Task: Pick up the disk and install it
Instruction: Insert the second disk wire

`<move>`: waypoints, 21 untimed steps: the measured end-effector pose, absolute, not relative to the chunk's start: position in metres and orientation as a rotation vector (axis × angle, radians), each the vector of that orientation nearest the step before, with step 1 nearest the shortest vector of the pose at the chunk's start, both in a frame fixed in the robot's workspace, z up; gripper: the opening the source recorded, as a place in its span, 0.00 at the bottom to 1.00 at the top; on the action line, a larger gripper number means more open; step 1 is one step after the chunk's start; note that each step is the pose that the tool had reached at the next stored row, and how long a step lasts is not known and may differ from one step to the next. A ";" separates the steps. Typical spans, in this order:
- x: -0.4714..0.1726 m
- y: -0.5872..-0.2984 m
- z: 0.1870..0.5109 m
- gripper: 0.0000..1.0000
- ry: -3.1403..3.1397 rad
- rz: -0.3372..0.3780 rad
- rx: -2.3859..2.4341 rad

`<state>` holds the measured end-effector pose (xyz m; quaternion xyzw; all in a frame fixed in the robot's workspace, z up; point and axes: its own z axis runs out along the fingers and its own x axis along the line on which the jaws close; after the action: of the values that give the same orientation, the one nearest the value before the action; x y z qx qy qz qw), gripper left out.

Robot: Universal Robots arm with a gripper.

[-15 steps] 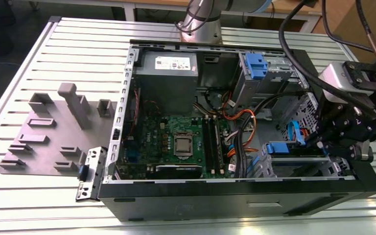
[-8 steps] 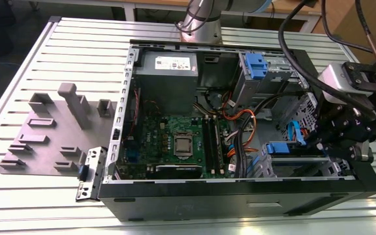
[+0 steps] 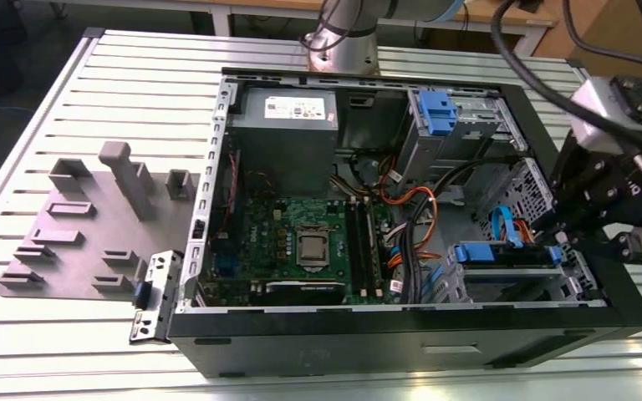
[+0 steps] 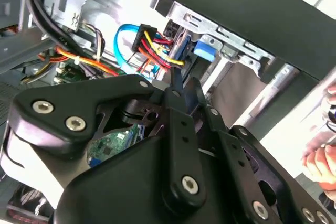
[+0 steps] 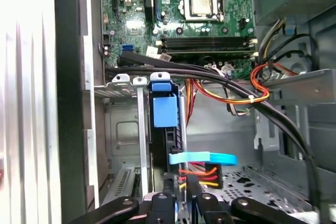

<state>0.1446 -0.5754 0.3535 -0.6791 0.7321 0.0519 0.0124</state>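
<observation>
Black linkages of your gripper crowd the first wrist view, fingers drawn nearly together just by the end of the disk, which stands on edge inside the drive cage of the open computer case, presumably so its blue carrier slides along the rails.

A pale grey desk of long slatted aluminium profiles fills most of the exterior view, its ribs catching bright light from above. Toward the exterior view's left a flat purple-grey plastic fixture plate with upright blocks lies on the slats. Behind the desk runs a light wooden table edge, and dark floor shows at the far left.
</observation>
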 end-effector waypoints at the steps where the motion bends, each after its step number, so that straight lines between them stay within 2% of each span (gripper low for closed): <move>1: 0.145 -0.575 0.357 0.24 2.282 0.162 -2.117; 21: 0.131 -0.575 0.357 0.24 2.273 0.169 -2.109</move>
<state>0.1308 -0.5753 0.3570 -0.6791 0.7318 0.0545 0.0179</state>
